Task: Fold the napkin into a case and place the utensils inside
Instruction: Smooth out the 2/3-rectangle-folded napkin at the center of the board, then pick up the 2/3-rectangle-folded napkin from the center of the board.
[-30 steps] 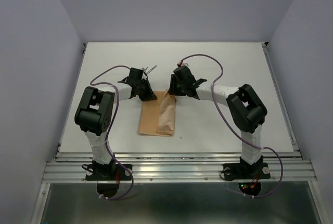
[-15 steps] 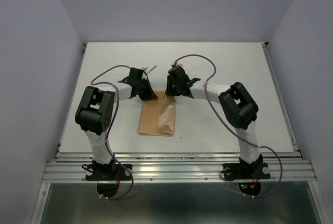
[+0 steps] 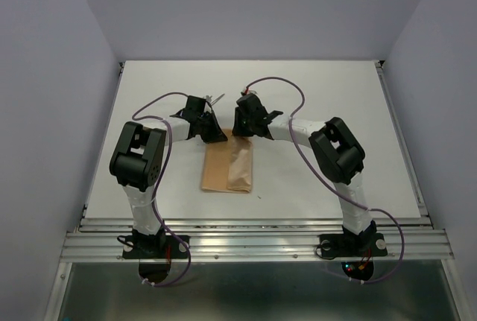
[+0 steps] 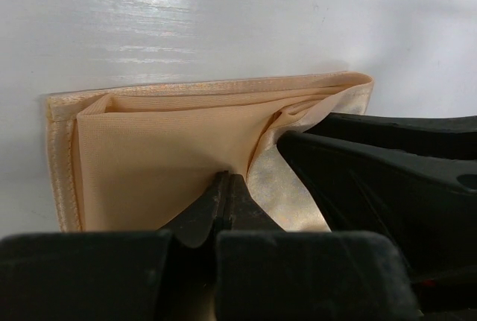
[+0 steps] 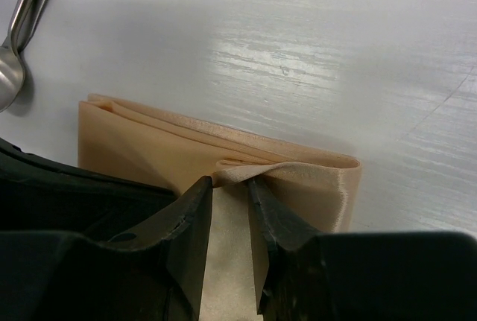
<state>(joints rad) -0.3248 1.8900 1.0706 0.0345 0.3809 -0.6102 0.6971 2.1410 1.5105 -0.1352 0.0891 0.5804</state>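
The peach-orange napkin lies folded into an oblong between the two arms. My left gripper sits near the middle of its far part, shut on a thin layer of the cloth, which creases toward the tips. My right gripper is near the middle of the far edge, jaws narrowed on a raised fold of the napkin that bridges its tips. The right gripper's black fingers show in the left wrist view. The silver utensils lie just beyond the napkin, and a spoon bowl shows.
The white table extends on all sides, with raised rails along its left and right edges and a metal rail at the near edge. Purple cables loop above both arms.
The right gripper has shifted left and farther along the napkin's far edge and narrowed its jaws on the fold. The left gripper has stayed shut and nearly still.
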